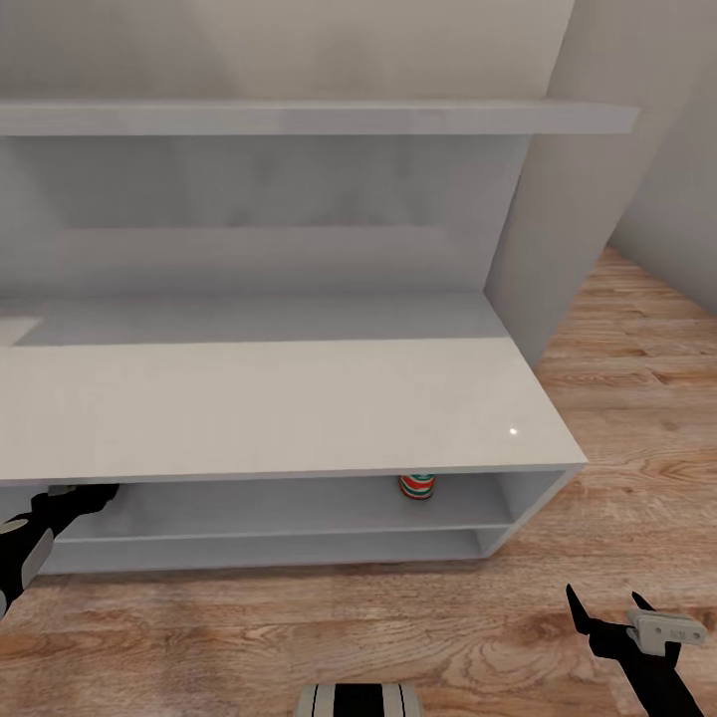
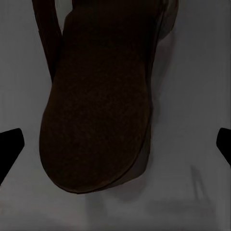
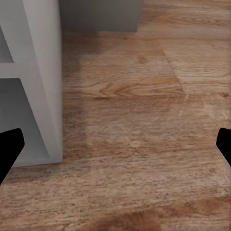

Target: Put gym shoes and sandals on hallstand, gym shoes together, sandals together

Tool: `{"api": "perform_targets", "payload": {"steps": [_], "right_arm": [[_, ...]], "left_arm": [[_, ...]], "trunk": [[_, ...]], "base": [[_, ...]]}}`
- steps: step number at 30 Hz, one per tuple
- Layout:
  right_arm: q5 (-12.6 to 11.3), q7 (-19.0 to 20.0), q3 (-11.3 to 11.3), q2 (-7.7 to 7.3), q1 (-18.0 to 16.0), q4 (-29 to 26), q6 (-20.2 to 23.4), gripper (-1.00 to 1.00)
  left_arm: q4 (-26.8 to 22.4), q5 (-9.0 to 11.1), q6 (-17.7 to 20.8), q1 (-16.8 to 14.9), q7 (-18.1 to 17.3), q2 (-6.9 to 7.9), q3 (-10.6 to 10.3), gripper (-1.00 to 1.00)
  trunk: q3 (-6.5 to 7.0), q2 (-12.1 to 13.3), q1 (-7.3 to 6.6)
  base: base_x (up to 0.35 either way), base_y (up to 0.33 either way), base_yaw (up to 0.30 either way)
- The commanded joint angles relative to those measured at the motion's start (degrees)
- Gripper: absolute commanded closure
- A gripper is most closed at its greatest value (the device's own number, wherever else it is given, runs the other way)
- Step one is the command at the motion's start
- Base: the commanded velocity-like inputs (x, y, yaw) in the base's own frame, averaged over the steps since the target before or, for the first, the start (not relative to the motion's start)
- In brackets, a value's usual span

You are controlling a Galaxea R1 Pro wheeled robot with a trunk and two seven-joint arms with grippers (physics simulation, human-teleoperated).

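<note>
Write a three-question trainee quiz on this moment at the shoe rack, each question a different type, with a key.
1. True or false: the gym shoe lies on the hallstand's flat top.
2. The left wrist view shows a: A) sandal B) gym shoe C) box
3. Fill in: the right gripper hangs over the corridor ____.

Key:
1. False; it sits in the upper open shelf, near the right end.
2. A; its dark brown sole lies on a grey surface between the open fingertips.
3. Floor; the jaws are open and empty.
</note>
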Motion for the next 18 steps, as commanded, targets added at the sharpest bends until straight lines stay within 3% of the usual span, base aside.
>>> {"api": "perform_targets", "payload": {"steps": [1, 18], "right_arm": [[0.00, 0.01, -0.01, 0.00, 0.00, 0.00, 0.00, -1.00], [0.00, -0.01, 0.04, 0.00, 0.00, 0.00, 0.01, -1.00]], "left_arm": [[0.00, 0.00, 0.00, 0.00, -0.01, 0.01, 0.01, -1.00], [0.00, 0.00, 0.00, -0.02, -0.02, 0.03, 0.02, -1.00]], "trunk": [[0.00, 0.00, 0.00], [0.00, 0.00, 0.00]], "base": [[0.000, 0.000, 0.000], [0.000, 0.000, 0.000]]}}
